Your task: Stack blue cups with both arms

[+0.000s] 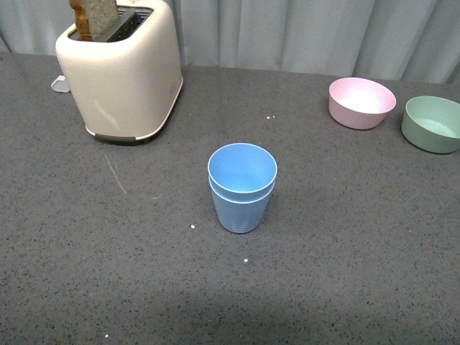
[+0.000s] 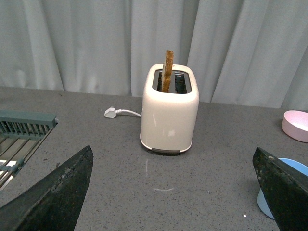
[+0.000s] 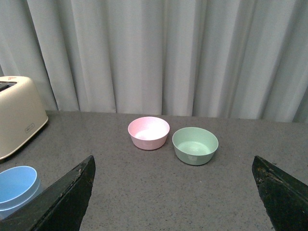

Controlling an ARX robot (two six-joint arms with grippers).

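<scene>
table (image 1: pixel 345 273) grey, fills front frame | toaster (image 1: pixel 121 68) upper left, top cropped, bread slice (image 1: pixel 93 16) cut off | blue cups (image 1: pixel 242 187) nested, upright, frame centre | left gripper (image 2: pixel 173 192) spread wide, empty, fingers' near ends cropped | right gripper (image 3: pixel 173 192) likewise

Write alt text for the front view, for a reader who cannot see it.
Two blue cups stand nested, one inside the other, at the middle of a grey table. A cream toaster holding bread stands far left; a pink bowl and green bowl sit far right. No arm shows.
</scene>
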